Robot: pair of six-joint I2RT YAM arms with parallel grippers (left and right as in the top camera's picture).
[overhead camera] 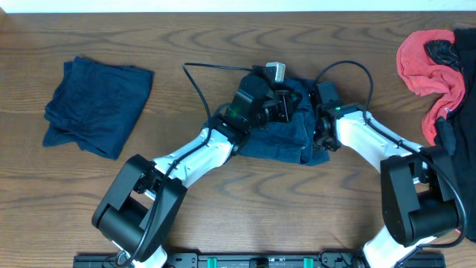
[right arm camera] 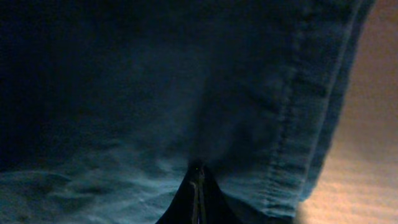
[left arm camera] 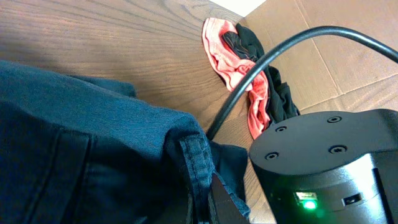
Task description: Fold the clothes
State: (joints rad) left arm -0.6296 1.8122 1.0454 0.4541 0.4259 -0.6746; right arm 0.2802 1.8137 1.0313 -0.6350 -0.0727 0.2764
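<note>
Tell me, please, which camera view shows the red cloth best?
The overhead view: the red cloth lies nearly whole by the table's right edge, mixed with black fabric. The left wrist view shows it crossed by a black cable. The right wrist view shows only navy cloth.

One navy garment point(overhead camera: 97, 106) lies folded into a rough, slightly uneven square on the left of the counter point(overhead camera: 223, 37). The navy shorts point(overhead camera: 277, 138) lie mid-counter, bunched and rumpled rather than flat, with stitched seams running along their edge, well apart from the folded piece.
</note>
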